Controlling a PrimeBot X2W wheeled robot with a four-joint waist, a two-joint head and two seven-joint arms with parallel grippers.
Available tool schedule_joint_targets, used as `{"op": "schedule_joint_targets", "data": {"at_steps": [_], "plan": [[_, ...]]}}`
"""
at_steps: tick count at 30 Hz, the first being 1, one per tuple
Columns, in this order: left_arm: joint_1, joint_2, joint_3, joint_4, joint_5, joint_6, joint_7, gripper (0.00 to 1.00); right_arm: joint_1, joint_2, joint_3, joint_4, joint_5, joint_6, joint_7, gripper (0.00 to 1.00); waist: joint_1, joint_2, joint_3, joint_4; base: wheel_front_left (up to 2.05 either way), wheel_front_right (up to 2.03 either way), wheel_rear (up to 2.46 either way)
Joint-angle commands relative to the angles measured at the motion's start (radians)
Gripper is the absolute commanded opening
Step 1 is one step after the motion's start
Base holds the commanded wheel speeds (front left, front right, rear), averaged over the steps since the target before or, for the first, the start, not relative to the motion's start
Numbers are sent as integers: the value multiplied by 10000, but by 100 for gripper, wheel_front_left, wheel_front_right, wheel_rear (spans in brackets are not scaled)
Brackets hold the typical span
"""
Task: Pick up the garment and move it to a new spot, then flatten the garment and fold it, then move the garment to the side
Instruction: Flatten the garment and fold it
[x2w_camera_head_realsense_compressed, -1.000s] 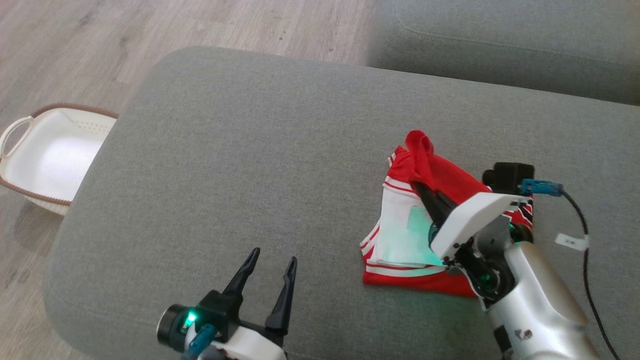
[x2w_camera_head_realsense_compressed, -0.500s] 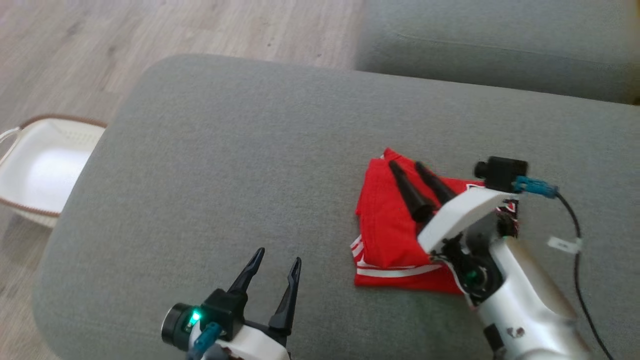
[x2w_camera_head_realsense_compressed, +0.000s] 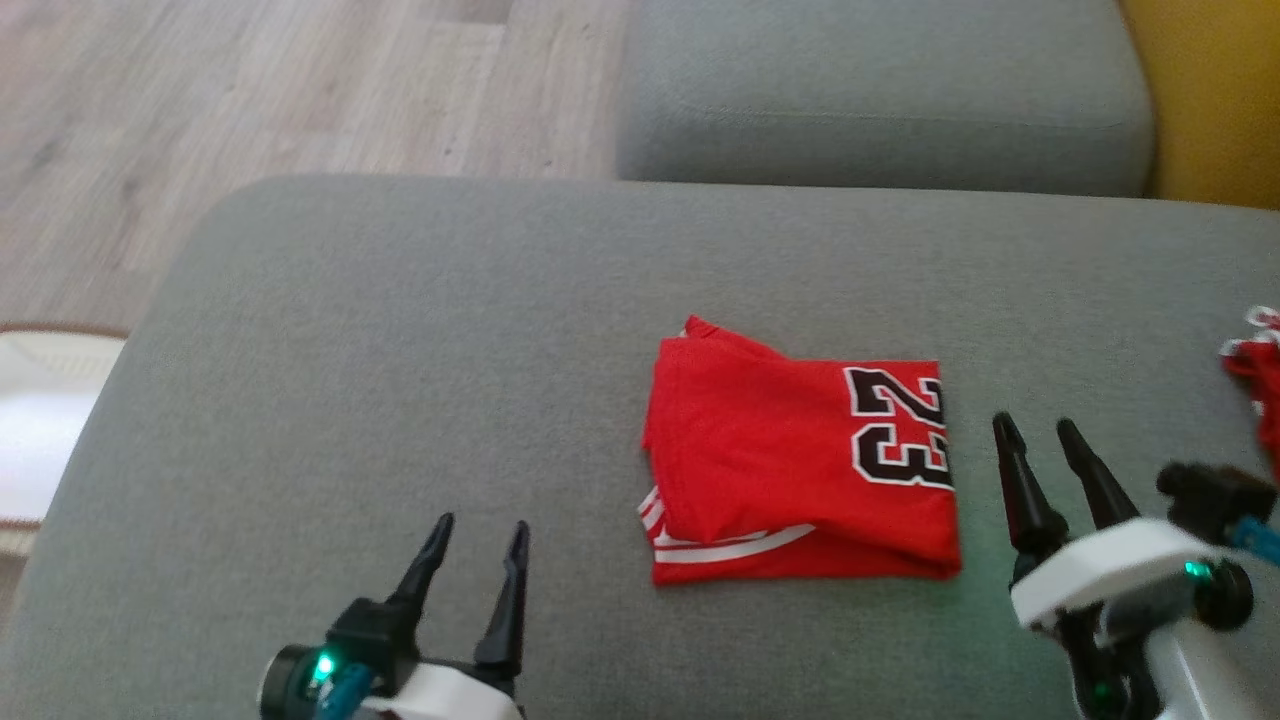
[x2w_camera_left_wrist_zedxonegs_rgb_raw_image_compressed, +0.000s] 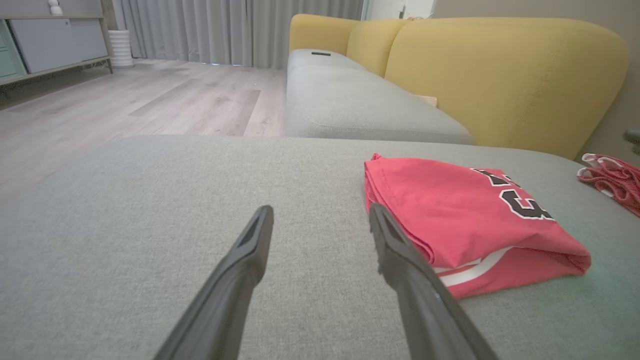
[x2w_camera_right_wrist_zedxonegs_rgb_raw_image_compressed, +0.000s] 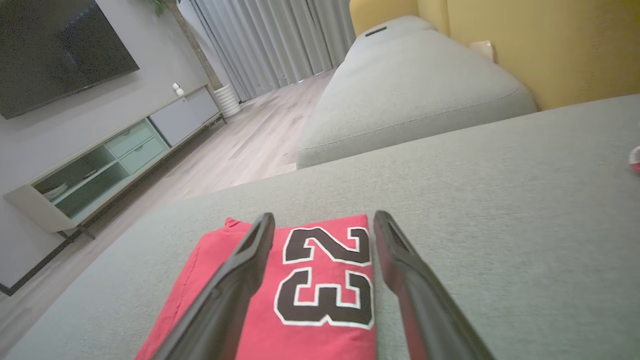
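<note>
Grippers on both arms stand released, fingers spread with nothing between them. The red jersey (x2w_camera_head_realsense_compressed: 790, 470) lies folded into a compact rectangle on the wide grey cushion (x2w_camera_head_realsense_compressed: 400, 330), a little right of its middle and toward the near side. Black numerals edged in white, a 2 and a 3, show on the right part of its top layer, and white stripes peek out from under the fold at its near left corner. The right gripper (x2w_camera_head_realsense_compressed: 1032, 423) sits just right of the jersey's right edge, fingers pointing away from the robot and clear of the cloth; its wrist camera looks out between the fingers over the numerals. The left gripper (x2w_camera_head_realsense_compressed: 482, 523) is at the near left of the cushion, well apart from the jersey, fingers also pointing to the far side. A second bit of red cloth (x2w_camera_head_realsense_compressed: 1255, 385) with white trim lies at the far right edge of the cushion. Beyond the cushion is a grey sofa seat (x2w_camera_head_realsense_compressed: 880, 100) with a yellow backrest (x2w_camera_head_realsense_compressed: 1210, 100) to its right. On the wooden floor (x2w_camera_head_realsense_compressed: 250, 90) at the left, the edge of a white basket (x2w_camera_head_realsense_compressed: 60, 329) with a brown rim shows beside the cushion.
</note>
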Motion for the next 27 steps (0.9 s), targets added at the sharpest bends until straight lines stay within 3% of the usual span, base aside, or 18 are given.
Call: {"op": "schedule_joint_targets", "data": {"at_steps": [1,6,11,27], "plan": [[-240,-16,499,-384,-68,73,-124,100,-78,-160,173,-314,-278,67,-498,100,0,0,-249,-301,0,0,0],[52,62,1007,-468,-106,142,-124,100,466,-354,586,-4,-1146,67,-1955,100,0,0,-595,-652,0,0,0],[316,59,1338,-544,-74,45,-124,100,816,-315,572,367,-1930,67,-2668,100,0,0,-883,-721,0,0,0],[988,-39,1589,-624,489,-128,-124,100,2349,746,-202,-295,-3918,67,-2843,100,0,0,-1313,-465,0,0,0]]}}
